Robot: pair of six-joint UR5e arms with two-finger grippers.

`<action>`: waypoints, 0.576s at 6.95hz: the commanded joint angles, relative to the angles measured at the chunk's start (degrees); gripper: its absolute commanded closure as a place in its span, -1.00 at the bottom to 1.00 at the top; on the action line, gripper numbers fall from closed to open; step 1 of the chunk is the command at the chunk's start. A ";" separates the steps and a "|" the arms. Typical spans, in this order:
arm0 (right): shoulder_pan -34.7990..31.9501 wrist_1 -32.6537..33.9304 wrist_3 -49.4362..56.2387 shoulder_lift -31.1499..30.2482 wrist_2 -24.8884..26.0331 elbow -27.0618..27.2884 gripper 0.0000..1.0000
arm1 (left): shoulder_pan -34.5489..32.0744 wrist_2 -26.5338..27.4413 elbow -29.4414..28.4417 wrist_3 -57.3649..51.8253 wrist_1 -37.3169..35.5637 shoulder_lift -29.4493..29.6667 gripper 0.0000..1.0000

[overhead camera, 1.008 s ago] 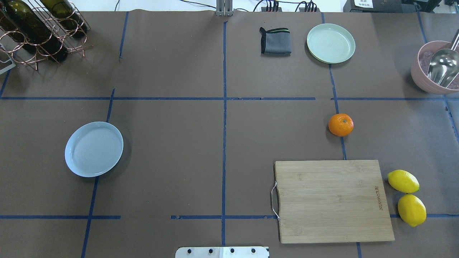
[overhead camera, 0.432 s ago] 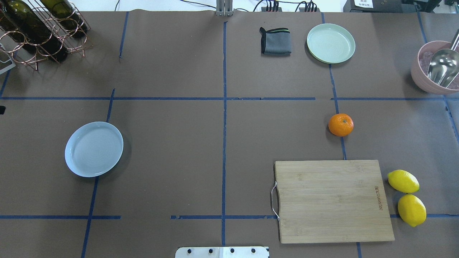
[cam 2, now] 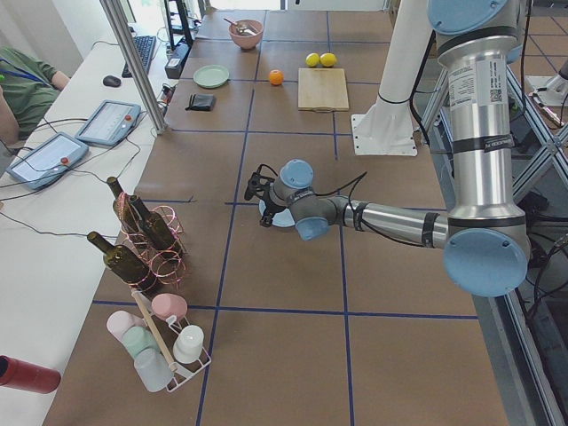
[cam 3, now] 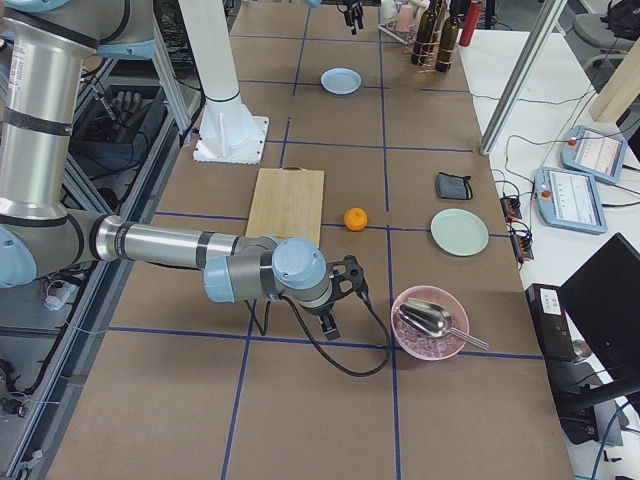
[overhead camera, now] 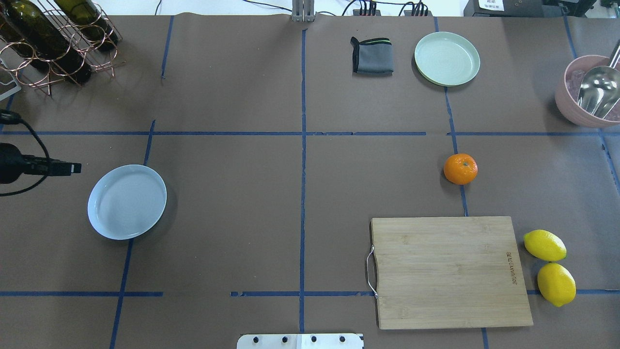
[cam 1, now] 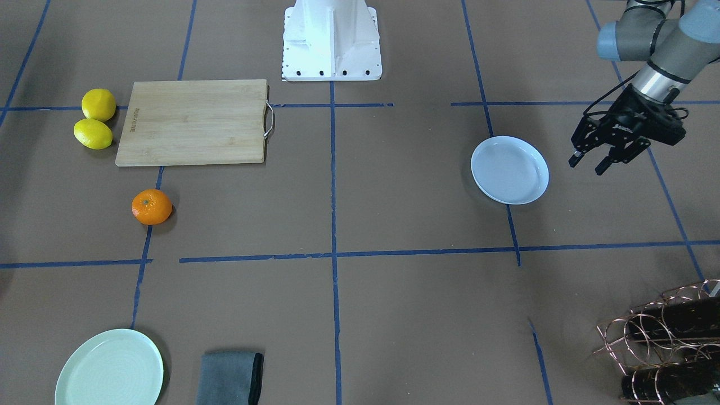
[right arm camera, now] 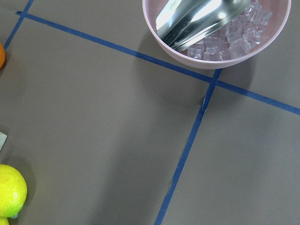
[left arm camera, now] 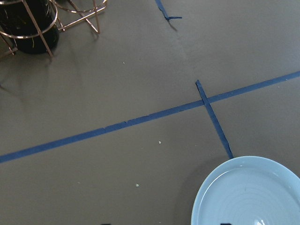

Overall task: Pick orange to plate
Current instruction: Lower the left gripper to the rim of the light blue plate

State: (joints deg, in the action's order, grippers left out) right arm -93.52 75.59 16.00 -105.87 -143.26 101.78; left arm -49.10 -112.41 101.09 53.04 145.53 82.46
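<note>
The orange (overhead camera: 460, 168) lies alone on the brown table, right of centre and just beyond the cutting board; it also shows as the orange (cam 1: 152, 206). The white, faintly bluish plate (overhead camera: 127, 201) sits empty on the left half. My left gripper (cam 1: 586, 164) hovers beside the plate (cam 1: 509, 170) on its outer side, open and holding nothing. Its wrist view catches the plate (left arm camera: 248, 192) at the lower right. My right gripper (cam 3: 338, 310) shows only in the exterior right view, near the pink bowl; it is open.
A bamboo cutting board (overhead camera: 450, 271) lies near the robot, with two lemons (overhead camera: 545, 245) at its right. At the far edge are a mint-green plate (overhead camera: 446, 58) and a grey cloth (overhead camera: 372, 55). A pink bowl with a scoop (overhead camera: 588, 92) stands far right, a bottle rack (overhead camera: 48, 39) far left.
My left gripper has come into the overhead view from the left edge, toward the white plate. The orange, plate and other objects have not moved.
</note>
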 commanded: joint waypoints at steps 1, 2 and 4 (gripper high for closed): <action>0.00 0.00 0.00 -0.04 0.00 0.00 -1.00 | 5.85 6.58 -3.17 5.67 0.19 2.34 -0.30; 0.00 0.00 0.00 -0.04 0.00 -0.09 -1.00 | 6.64 7.03 -4.05 5.67 0.19 2.44 -0.29; 0.00 0.00 0.00 -0.13 0.00 -0.09 -1.00 | 8.22 8.78 -4.59 5.67 0.19 2.79 -0.29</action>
State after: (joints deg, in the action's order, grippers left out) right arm -93.51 75.59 16.00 -105.94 -143.26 101.70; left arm -41.91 -104.68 96.86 58.65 145.72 85.13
